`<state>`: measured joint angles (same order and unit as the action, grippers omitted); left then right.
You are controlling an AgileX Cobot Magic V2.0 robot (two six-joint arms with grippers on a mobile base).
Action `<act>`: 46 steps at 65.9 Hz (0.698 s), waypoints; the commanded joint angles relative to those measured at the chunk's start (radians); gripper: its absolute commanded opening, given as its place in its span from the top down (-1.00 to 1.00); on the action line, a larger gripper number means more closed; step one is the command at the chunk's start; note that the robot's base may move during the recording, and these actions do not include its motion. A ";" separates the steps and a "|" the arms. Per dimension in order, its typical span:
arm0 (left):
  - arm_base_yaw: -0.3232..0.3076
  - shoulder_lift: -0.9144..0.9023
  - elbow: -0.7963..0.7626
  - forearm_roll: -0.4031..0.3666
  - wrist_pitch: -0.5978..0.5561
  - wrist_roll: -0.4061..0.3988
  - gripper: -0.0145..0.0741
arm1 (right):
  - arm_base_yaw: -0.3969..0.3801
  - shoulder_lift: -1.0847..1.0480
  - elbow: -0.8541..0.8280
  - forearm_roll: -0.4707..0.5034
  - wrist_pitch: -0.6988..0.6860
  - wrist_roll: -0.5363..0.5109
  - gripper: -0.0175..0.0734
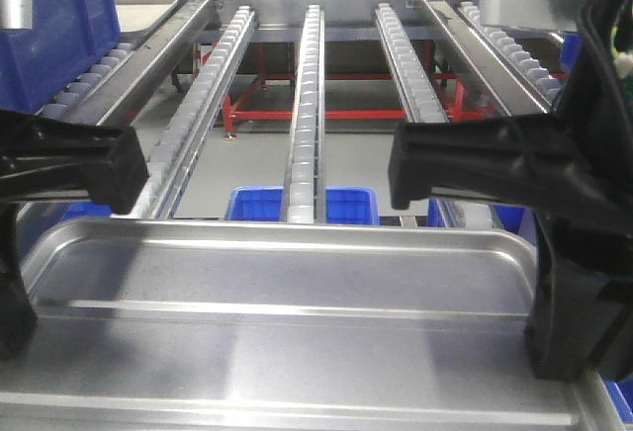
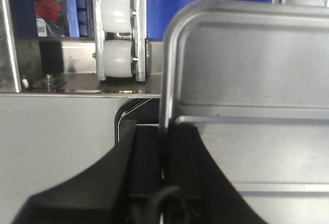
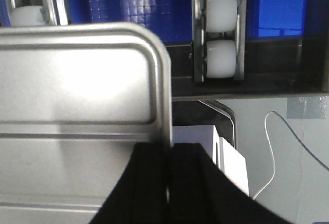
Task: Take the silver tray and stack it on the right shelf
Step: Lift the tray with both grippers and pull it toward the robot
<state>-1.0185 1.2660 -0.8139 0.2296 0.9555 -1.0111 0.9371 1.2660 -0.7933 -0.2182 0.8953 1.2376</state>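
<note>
The silver tray fills the near part of the front view and lies level, with a raised rib across its bottom. Its far edge sits close to the low end of the right shelf, a sloping roller rack with lanes of white rollers. My left gripper is shut on the tray's left rim. The left wrist view shows that gripper pinching the rim of the tray. My right gripper is shut on the right rim, and the right wrist view shows it clamped on the tray.
Blue bins stand on the floor under the rack. A large blue bin sits on the left lane, with a dull grey tray behind it. A red frame runs below. A white box and a thin cable lie under the tray's right side.
</note>
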 commanded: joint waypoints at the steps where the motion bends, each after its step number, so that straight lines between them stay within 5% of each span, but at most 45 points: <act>1: -0.008 -0.028 -0.021 0.024 0.000 0.003 0.90 | -0.001 -0.031 -0.021 -0.033 -0.008 0.007 0.50; 46: -0.008 -0.028 -0.021 0.024 0.020 0.003 0.90 | -0.001 -0.031 -0.021 -0.033 -0.008 0.007 0.50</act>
<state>-1.0185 1.2660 -0.8139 0.2302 0.9590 -1.0111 0.9371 1.2660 -0.7933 -0.2182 0.8953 1.2401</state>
